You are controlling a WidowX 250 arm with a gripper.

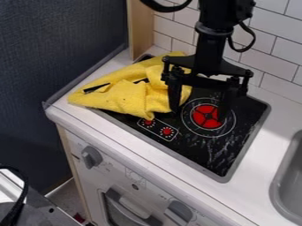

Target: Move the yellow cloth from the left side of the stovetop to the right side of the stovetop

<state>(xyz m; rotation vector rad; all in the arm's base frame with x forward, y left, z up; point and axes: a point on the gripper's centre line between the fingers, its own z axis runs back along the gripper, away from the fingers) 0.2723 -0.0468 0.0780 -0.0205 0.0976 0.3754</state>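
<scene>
cloth [133, 96] looks light, soft and floppy, best pinched by a bunched fold [158, 76], the jaws apart beside it.

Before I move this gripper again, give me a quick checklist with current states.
1. Gripper open: ok, fingers spread apart.
2. Nothing gripped: ok, the space between the fingers holds nothing.
3. Yellow cloth lying flat: not ok, it is bunched up.
4. Cloth wholly on the stovetop: not ok, it reaches past the edge onto the counter.
5. Finger nearest the cloth clear of it: cannot tell.
6. Fingertips clear of the stovetop: cannot tell.
</scene>
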